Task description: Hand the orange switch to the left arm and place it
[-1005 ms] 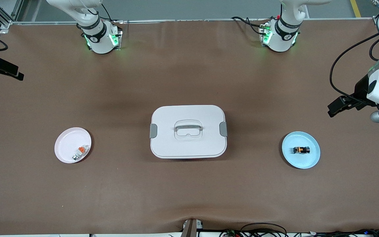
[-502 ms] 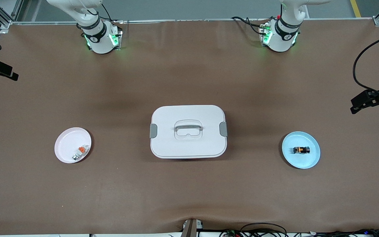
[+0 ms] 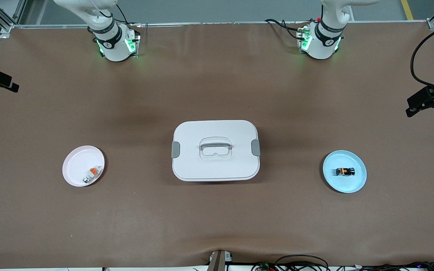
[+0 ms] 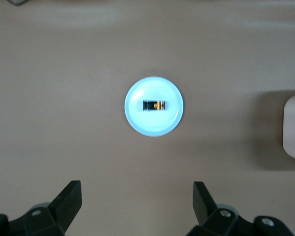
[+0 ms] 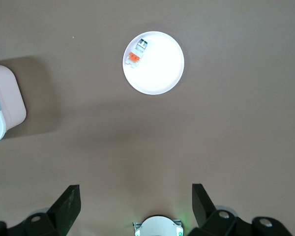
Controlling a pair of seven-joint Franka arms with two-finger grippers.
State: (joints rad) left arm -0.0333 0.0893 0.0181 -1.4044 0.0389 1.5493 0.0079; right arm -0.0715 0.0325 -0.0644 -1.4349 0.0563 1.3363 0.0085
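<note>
Retreating since the earlier frame, left gripper (image 4: pixel 136 204) is hovering released, orange switch (image 4: pixel 155 105) at its 12 o'clock, lying on blue plate (image 4: pixel 137 118). Right gripper (image 5: pixel 136 204) is waiting, released, empty.

Even, fairly bright light falls from overhead across the brown table (image 3: pixel 217 94) in the front view, which is sharp throughout. The white box (image 3: pixel 215 150) casts only a soft, faint shadow around its base, darkest along its near edge. Green lamps glow at each arm's base (image 3: pixel 116 47), tinting the mat beside them. The left wrist view is soft and out of focus; the blue plate (image 4: pixel 154 106) there is washed out to a glaring pale disc with a bright rim. The right wrist view is crisper, though the pink plate (image 5: pixel 153 63) is overexposed to white, and the box throws a broad dim shadow beside itself.
</note>
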